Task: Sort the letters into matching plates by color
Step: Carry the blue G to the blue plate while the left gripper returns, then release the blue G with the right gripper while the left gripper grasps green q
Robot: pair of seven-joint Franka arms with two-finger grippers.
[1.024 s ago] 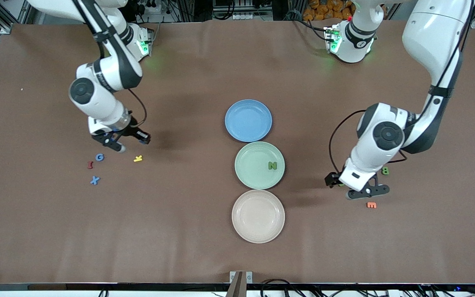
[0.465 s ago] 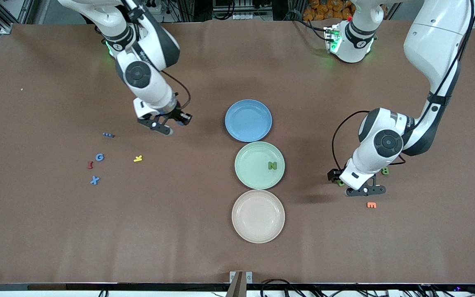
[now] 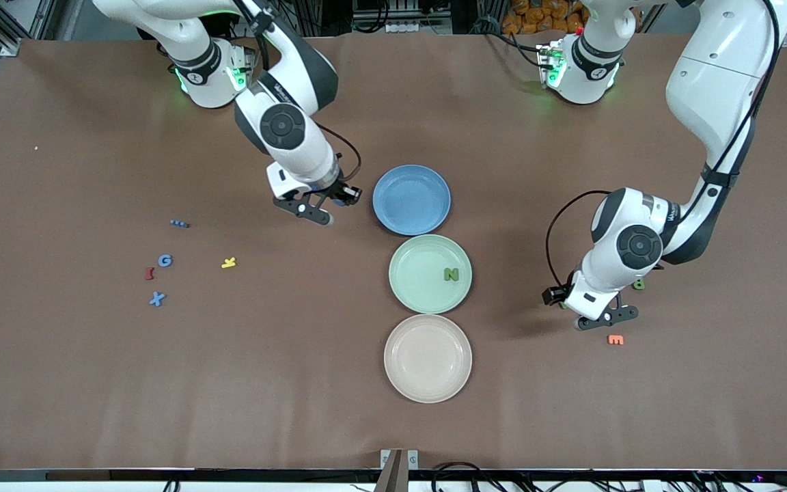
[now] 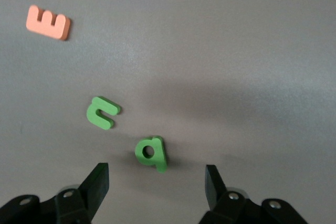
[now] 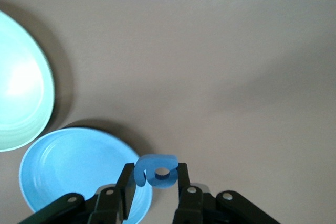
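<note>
A blue letter (image 5: pixel 156 171) is pinched between the fingers of the right gripper (image 3: pixel 316 210), up over the brown table (image 3: pixel 93 383) just beside the blue plate (image 3: pixel 393 215). A green letter with a round hole (image 4: pixel 151 152) lies flat between the spread, empty fingers of the left gripper (image 4: pixel 156 182), near the table's left-arm end. Another green letter (image 4: pixel 101 112) and an orange E (image 4: pixel 48 22) lie close by on the matte cloth, and a green N (image 3: pixel 451 274) sits in the mint plate (image 3: pixel 410 290).
</note>
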